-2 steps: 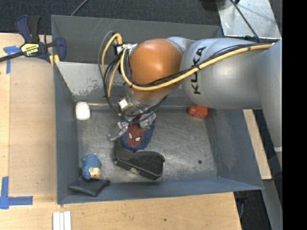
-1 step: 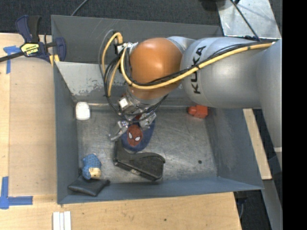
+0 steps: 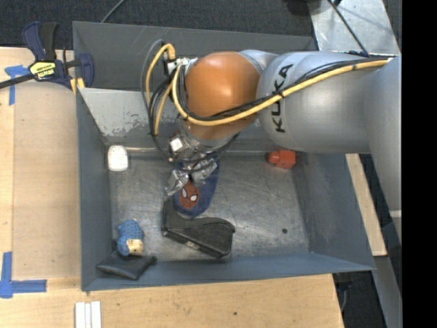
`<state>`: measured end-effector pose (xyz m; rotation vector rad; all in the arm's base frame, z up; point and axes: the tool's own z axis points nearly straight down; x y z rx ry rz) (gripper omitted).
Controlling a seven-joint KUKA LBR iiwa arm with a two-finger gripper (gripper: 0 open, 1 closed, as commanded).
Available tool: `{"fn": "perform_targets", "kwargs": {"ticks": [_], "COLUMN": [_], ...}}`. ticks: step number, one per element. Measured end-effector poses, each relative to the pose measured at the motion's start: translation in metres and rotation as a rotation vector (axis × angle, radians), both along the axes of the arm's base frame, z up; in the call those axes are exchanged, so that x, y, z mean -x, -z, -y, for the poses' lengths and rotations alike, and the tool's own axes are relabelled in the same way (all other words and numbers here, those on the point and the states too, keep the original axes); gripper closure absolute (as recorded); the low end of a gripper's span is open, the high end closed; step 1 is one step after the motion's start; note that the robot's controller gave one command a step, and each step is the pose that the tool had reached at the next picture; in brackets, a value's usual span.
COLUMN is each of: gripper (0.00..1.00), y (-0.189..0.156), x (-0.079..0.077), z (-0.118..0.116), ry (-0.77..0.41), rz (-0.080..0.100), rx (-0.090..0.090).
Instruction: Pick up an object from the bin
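The thing under my hand [image 3: 190, 178] is a small blue soft piece with a round red patch on it [image 3: 194, 198], perhaps a little slipper or pouch. It lies on the bin's floor directly below the hand, its upper end tucked under my wrist. Whether the hand is spread, pressed together or already pinching the blue piece I cannot tell; the orange cover and cables hide too much of it.

As I judge it, the step in hand is the grasp itself. To do it well I would come straight down over the blue piece's narrow width and not along its length. I would close only once the hand sits low on both of its sides — soft cloth slips out of a shallow pinch.

The risk is the black wedge-shaped object [image 3: 201, 234]. It lies just beyond the blue piece, on the side away from my wrist, and looks to be touching its lower end. Any sideways drag could catch it, so I would lift vertically.

The rest is well apart from the hand: a white lump [image 3: 117, 158] to one side, a red-orange block [image 3: 281, 158] to the other, and a blue-and-yellow toy [image 3: 128, 237] beside a flat black piece [image 3: 126, 266] in the near left corner of the bin [image 3: 92, 183].
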<state>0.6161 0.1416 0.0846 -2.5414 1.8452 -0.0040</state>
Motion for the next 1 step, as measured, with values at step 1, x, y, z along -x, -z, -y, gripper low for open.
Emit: {"fn": "perform_targets", "kwargs": {"ticks": [1], "gripper": [1.00], "y": [-0.0086], "x": [-0.0009], "z": [-0.0012], "ry": [0.005], "rz": [-0.002], "rx": [-0.005]}}
